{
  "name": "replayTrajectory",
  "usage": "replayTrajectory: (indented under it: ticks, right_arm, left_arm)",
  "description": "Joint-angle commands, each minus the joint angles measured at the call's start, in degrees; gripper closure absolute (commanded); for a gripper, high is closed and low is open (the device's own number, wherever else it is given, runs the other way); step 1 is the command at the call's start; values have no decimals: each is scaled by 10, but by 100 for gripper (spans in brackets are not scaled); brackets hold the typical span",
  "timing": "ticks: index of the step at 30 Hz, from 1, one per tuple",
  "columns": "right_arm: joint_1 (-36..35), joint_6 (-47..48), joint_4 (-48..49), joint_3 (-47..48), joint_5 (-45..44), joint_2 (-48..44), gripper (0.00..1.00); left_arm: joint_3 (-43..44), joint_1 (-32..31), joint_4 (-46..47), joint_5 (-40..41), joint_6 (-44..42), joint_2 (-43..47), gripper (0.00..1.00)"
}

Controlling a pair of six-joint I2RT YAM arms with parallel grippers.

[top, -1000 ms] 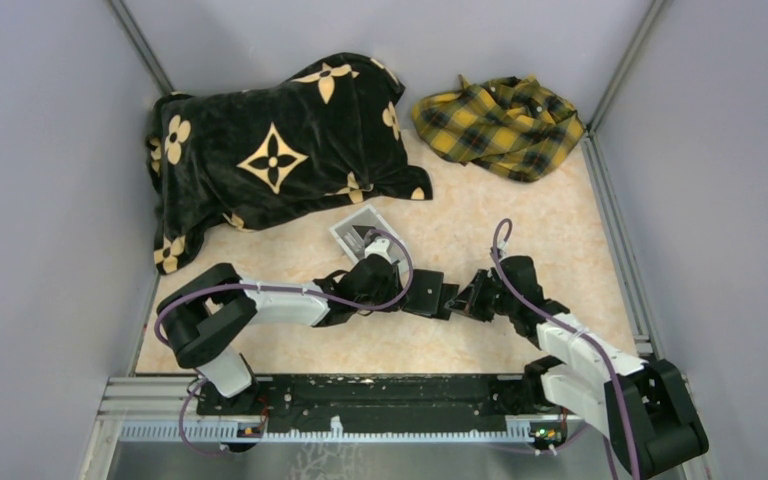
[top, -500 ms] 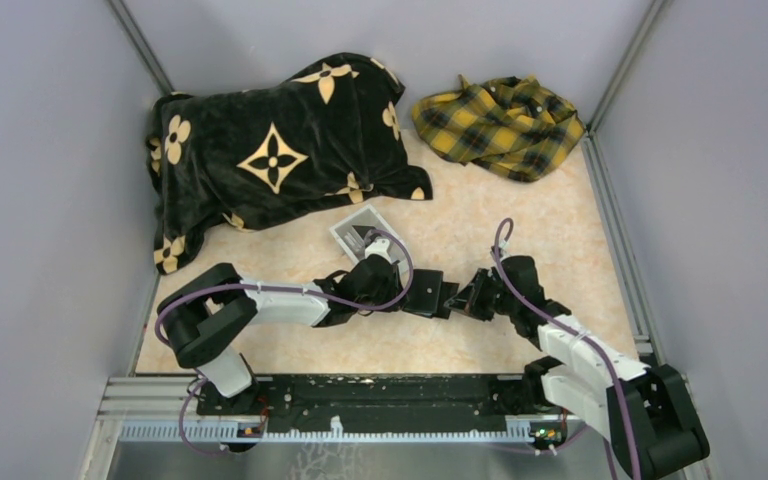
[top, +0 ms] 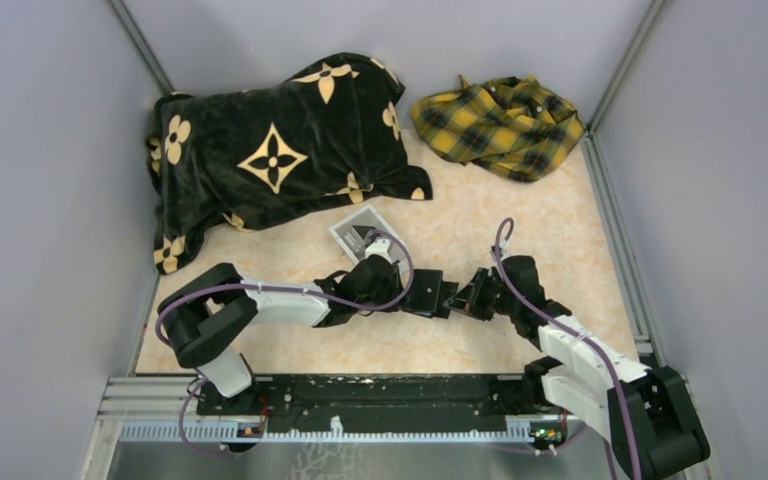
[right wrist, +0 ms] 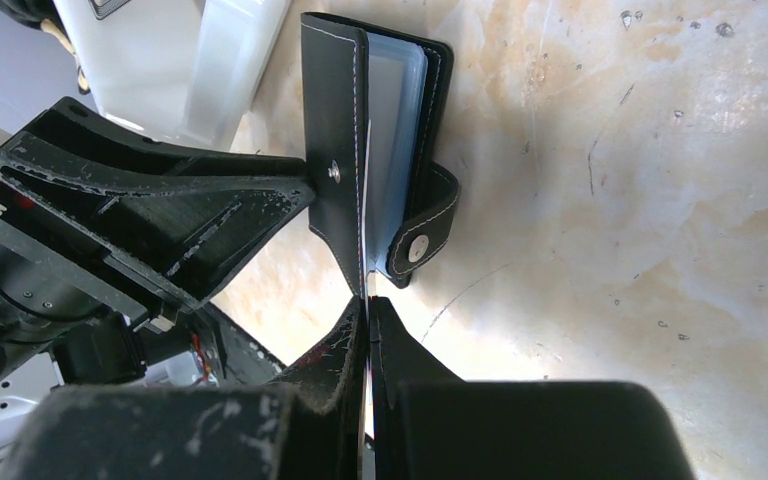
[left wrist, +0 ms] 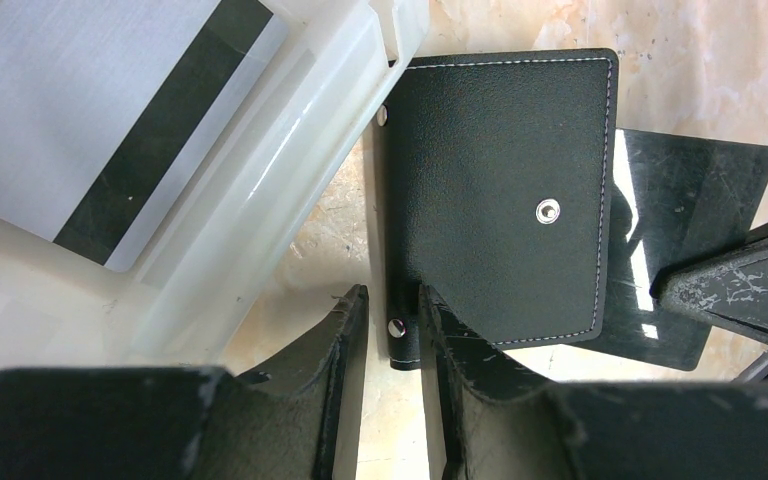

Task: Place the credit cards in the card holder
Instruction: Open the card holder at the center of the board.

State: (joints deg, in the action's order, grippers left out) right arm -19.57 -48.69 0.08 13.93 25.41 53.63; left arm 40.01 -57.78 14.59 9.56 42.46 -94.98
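The card holder (left wrist: 500,190), a black wallet with a snap, lies beside the clear-white box (left wrist: 290,170). My left gripper (left wrist: 392,295) is shut on its spine edge. In the right wrist view the card holder (right wrist: 335,120) is slightly spread, showing pale inner slots and the strap clasp. My right gripper (right wrist: 368,305) is shut on a dark credit card (left wrist: 680,240), held edge-on, with its front part between the holder's leaves. A silver credit card (left wrist: 110,110) with a black stripe lies in the box. From above, both grippers meet at the card holder (top: 428,295).
A black blanket with gold flowers (top: 270,150) lies at the back left, and a yellow plaid cloth (top: 500,125) at the back right. The box (top: 360,232) sits just behind the left gripper. Grey walls close in both sides.
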Motion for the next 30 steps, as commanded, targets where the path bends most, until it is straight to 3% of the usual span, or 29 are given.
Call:
replayTrajectory:
  ticks: [1,30]
  right_arm:
    - [4,-2,32,26,13,-7,100]
    - [4,1,133,16,49,64,100]
  left_arm:
    - [-13,-9,-68,-11,0,-31,68]
    - [-52,-11,-75,1,30,7,69]
